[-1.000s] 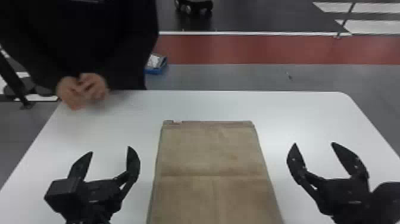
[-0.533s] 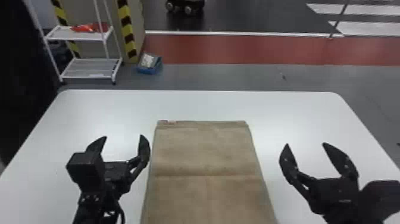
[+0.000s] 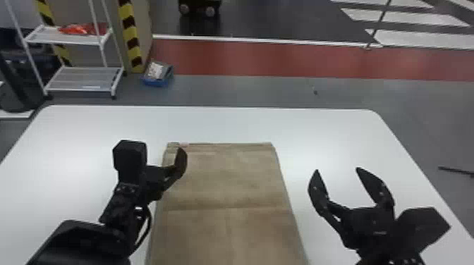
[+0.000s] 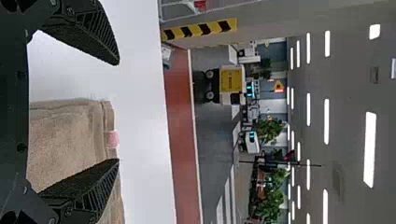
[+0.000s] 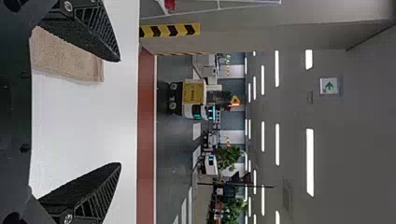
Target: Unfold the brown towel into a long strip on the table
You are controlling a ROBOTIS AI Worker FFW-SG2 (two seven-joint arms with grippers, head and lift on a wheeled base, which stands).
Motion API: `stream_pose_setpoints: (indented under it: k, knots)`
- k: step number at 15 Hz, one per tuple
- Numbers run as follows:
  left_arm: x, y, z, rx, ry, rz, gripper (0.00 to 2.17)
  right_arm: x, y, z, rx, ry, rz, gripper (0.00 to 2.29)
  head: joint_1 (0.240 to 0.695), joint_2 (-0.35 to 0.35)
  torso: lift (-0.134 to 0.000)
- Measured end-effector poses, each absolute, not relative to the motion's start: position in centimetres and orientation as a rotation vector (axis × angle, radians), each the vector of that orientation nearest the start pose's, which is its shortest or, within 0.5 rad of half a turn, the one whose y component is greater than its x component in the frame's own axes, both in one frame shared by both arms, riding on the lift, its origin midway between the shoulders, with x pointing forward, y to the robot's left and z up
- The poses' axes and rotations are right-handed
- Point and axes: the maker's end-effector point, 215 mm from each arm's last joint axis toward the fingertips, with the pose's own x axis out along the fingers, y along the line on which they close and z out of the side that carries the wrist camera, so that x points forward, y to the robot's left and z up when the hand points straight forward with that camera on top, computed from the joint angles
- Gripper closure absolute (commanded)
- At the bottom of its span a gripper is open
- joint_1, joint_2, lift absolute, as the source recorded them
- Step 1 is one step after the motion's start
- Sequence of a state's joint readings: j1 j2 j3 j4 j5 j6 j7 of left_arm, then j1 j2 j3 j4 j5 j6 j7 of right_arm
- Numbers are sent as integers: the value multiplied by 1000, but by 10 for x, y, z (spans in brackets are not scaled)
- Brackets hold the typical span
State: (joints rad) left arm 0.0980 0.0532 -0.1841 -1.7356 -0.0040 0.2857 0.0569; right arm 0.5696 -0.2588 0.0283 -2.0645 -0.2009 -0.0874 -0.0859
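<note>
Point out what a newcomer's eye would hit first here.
Probably the brown towel, lying flat on the white table with a crease across it. Next, the two open black claws: the left claw by the towel's far left corner, the right claw off its right side. Behind the table at left, a yellow-and-black striped post edge also catches the eye.

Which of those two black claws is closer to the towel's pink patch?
The left gripper: in the head view, one finger overlaps the towel beside that pink patch. The right gripper sits off the towel's right side, over the white table.
</note>
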Motion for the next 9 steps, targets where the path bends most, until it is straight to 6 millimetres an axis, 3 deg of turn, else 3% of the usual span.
stream_pose_setpoints:
  k: [6, 9]
  knots:
    - [586, 139, -430, 64, 320, -215, 154, 432, -244, -341, -4, 21, 72, 76, 695, -115, -124]
    - [595, 146, -443, 63, 354, -213, 211, 432, -243, -343, -6, 25, 75, 76, 695, -109, -124]
